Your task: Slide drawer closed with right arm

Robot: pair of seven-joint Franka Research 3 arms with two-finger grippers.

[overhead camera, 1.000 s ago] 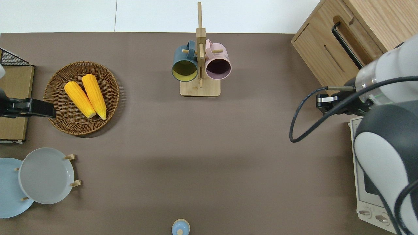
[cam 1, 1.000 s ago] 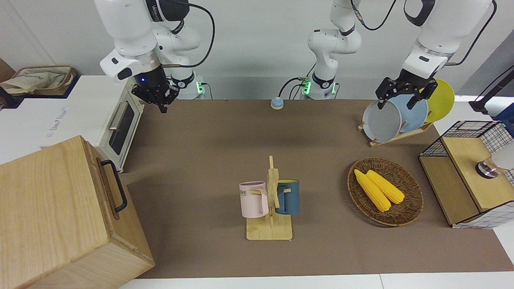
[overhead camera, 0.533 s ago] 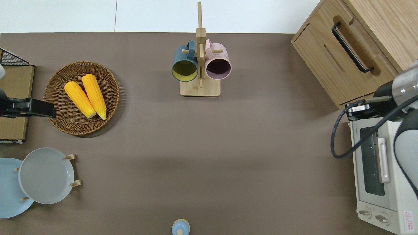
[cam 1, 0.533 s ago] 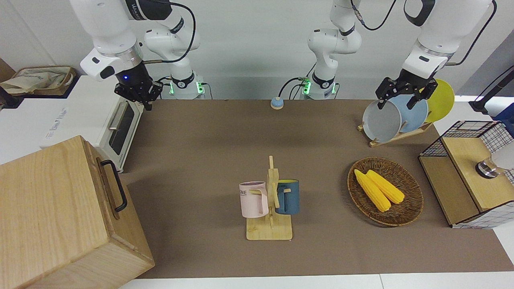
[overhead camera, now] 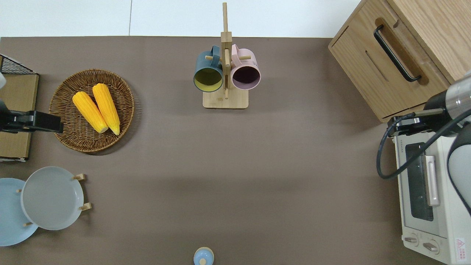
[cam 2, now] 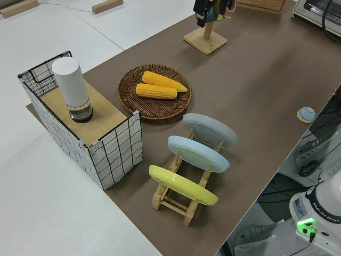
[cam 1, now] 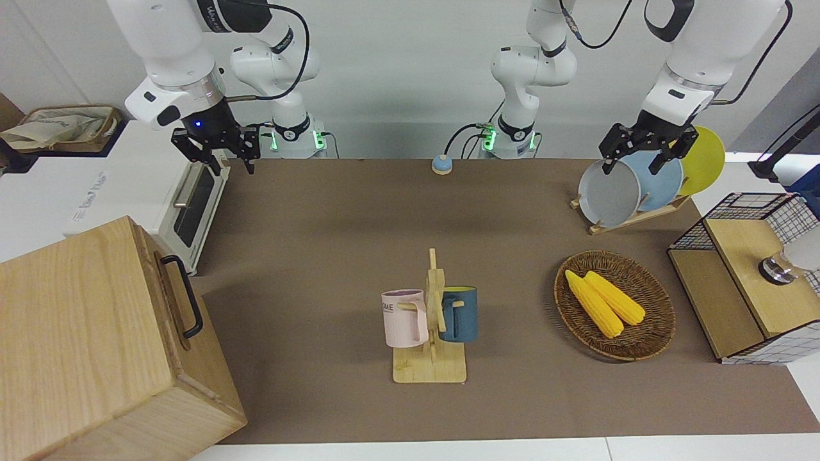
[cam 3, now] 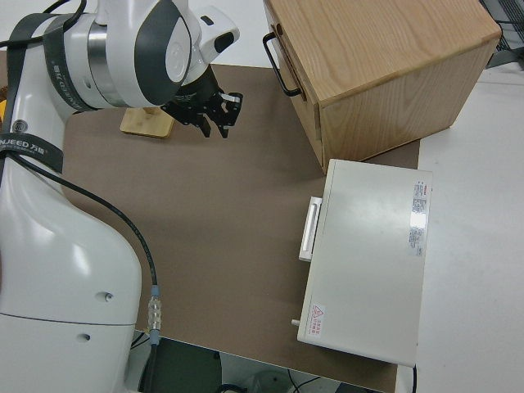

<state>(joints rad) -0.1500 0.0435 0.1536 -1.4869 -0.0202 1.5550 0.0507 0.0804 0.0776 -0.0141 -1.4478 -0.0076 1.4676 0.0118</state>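
The drawer point(cam 1: 172, 307) is in the large wooden cabinet point(overhead camera: 427, 22) at the right arm's end of the table. Its black bar handle point(overhead camera: 395, 53) faces the table's middle, and its front looks flush with the cabinet face. My right gripper point(cam 1: 214, 153) hangs open and empty in the air. In the overhead view the right gripper point(overhead camera: 399, 127) is over the oven corner closest to the cabinet, clear of the handle. The right side view shows the right gripper point(cam 3: 219, 123) apart from the handle point(cam 3: 278, 61). The left arm point(cam 1: 640, 153) is parked, its gripper open.
A white toaster oven point(overhead camera: 427, 184) stands beside the cabinet, nearer to the robots. A mug rack point(cam 1: 430, 333) holds two mugs mid-table. A wicker basket point(cam 1: 660, 320) with corn, a plate rack point(cam 1: 631, 186) and a wire-mesh box point(cam 1: 749, 282) stand toward the left arm's end.
The right gripper has moved from over the table beside the cabinet toward the toaster oven corner, and its fingers have spread open. The left arm and the drawer have not moved.
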